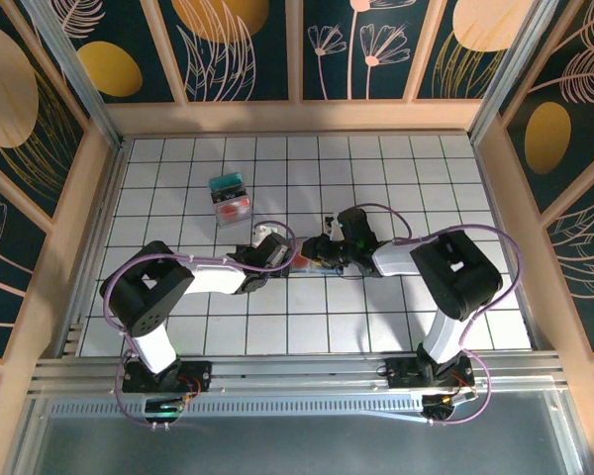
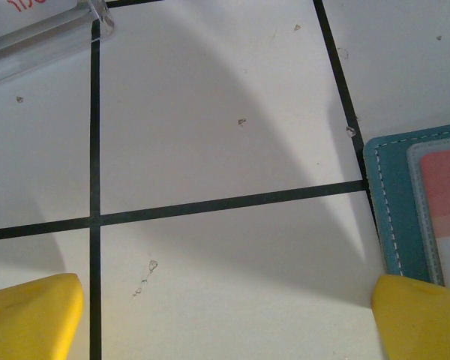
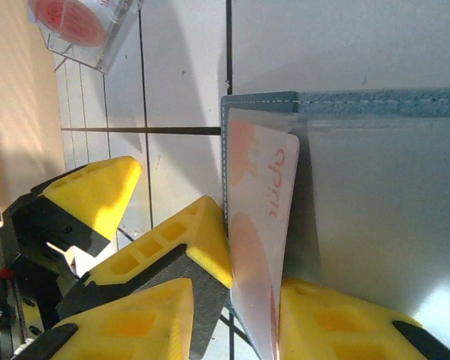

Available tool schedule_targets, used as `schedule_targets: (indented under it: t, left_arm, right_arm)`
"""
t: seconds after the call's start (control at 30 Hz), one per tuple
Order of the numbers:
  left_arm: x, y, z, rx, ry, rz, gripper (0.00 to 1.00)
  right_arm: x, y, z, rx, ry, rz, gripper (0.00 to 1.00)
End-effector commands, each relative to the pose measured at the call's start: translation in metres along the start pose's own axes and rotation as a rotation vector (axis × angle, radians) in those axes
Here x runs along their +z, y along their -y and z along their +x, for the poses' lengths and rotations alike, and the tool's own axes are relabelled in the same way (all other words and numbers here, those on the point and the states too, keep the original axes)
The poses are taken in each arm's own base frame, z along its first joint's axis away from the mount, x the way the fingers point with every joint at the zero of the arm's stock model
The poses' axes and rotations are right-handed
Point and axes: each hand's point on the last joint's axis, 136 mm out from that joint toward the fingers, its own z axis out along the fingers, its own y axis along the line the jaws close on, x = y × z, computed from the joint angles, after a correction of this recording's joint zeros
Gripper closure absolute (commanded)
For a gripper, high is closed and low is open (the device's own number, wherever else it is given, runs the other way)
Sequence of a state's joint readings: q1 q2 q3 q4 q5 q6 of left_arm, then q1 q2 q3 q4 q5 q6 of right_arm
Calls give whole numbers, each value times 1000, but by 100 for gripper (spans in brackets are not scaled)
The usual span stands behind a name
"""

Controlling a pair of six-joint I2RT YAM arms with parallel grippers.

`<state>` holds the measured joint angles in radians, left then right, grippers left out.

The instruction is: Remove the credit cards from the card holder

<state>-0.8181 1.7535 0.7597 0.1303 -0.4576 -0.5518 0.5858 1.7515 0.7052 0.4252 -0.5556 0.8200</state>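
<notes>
fingers of right gripper (image 3: 236, 300) part open around a card (image 3: 259, 217), left gripper (image 2: 225, 322) wide open with holder (image 2: 394, 202) by one finger.

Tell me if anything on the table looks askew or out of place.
One card sticks partway out of the clear pocket of the card holder, tilted rather than flat, between the fingers of the right gripper. Nothing else stands out.
</notes>
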Motion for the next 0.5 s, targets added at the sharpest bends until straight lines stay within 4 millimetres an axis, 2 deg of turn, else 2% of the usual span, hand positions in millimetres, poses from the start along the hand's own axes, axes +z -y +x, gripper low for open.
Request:
schedule_targets:
  t: [0.0, 0.23, 0.47]
  left_arm:
    - [3, 7, 14, 34, -56, 26, 1]
    - [3, 3, 17, 35, -63, 3, 1]
    - [4, 0, 20, 34, -74, -12, 1]
  right_arm:
    - [2, -28, 2, -53, -17, -115, 69]
    - [-12, -41, -1, -63, -4, -207, 73]
    - [-21, -39, -2, -56, 10, -220, 74]
